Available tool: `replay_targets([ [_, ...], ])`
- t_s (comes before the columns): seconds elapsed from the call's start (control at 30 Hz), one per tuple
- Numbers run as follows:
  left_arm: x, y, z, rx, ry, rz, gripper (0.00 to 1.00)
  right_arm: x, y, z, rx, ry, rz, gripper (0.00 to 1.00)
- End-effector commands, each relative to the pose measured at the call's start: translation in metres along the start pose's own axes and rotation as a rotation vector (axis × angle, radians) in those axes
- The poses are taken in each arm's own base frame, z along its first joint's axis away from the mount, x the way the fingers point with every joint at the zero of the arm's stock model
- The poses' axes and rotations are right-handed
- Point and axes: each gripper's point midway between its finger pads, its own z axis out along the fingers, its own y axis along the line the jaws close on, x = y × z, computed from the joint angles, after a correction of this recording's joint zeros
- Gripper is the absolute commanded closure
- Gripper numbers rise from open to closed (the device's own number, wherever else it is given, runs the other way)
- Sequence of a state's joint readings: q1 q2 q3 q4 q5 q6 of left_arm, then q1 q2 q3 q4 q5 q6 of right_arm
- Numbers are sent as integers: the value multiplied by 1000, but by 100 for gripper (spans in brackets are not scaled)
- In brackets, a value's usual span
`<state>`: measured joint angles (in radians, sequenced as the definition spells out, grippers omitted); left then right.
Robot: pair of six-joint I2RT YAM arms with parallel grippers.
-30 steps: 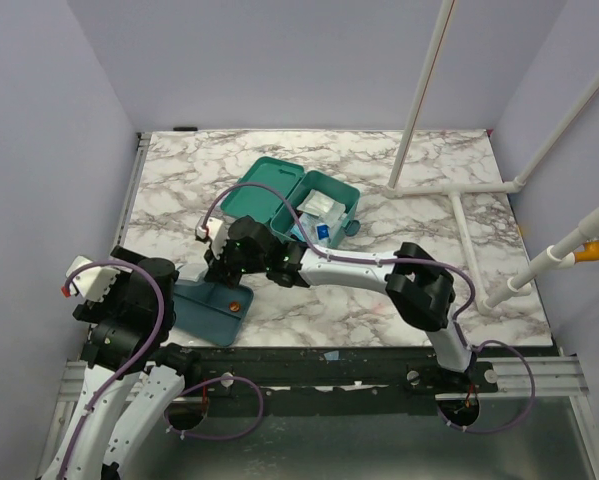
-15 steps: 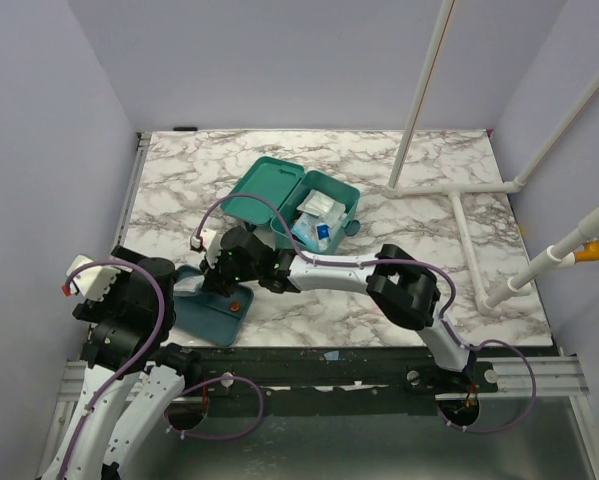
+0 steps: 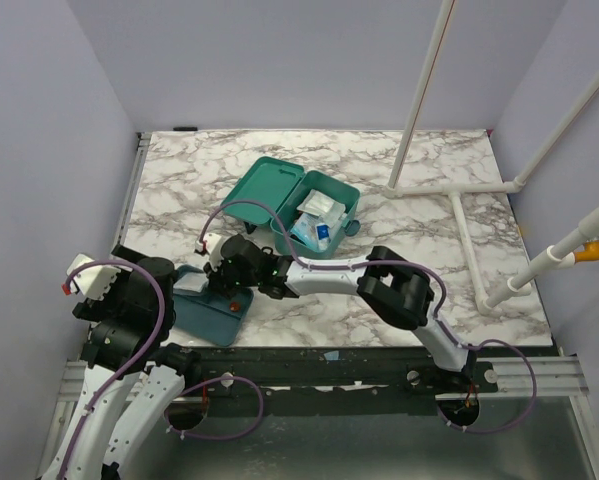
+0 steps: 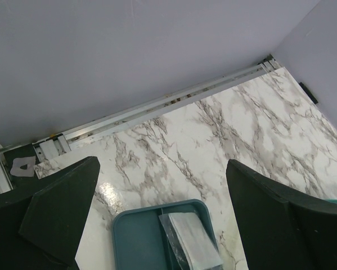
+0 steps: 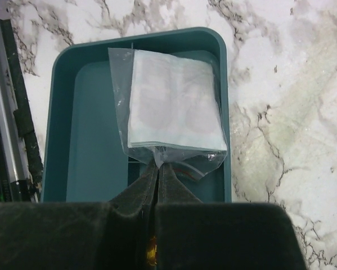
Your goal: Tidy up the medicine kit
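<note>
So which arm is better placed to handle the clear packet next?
Right: the right gripper is shut on the edge of the clear packet in the tray; the left gripper hangs open, holding nothing.

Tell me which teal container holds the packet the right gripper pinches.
The shallow dark tray at the near edge, not the open medicine kit behind it.

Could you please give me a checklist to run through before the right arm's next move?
1. Right gripper shut on the clear plastic packet with a white pad: ok.
2. Packet lifted off the shallow dark teal plastic tray: cannot tell.
3. Lid of the teal-green rectangular plastic medicine kit open: ok.
4. Free room inside the kit: cannot tell; supplies already inside.
5. Left gripper open, touching nothing: ok.
</note>
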<state>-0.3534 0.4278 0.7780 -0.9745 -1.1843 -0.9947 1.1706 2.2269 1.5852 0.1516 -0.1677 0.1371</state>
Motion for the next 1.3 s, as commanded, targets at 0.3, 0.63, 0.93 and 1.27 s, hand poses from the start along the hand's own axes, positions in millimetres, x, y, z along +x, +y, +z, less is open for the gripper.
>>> replay_targets([
  [0.3, -1, -3, -1, 24, 8, -7, 1, 21, 14, -14, -25, 75, -28, 63],
  [0.63, 1, -5, -1, 34, 15, -4, 1, -11, 18, -46, 5, 17, -27, 53],
  [0.93, 1, -7, -1, 40, 18, -2, 1, 3, 6, -53, 85, 99, 6, 68],
  [1.27, 3, -9, -1, 52, 25, -2, 1, 40, -8, -56, 158, 186, 34, 93],
])
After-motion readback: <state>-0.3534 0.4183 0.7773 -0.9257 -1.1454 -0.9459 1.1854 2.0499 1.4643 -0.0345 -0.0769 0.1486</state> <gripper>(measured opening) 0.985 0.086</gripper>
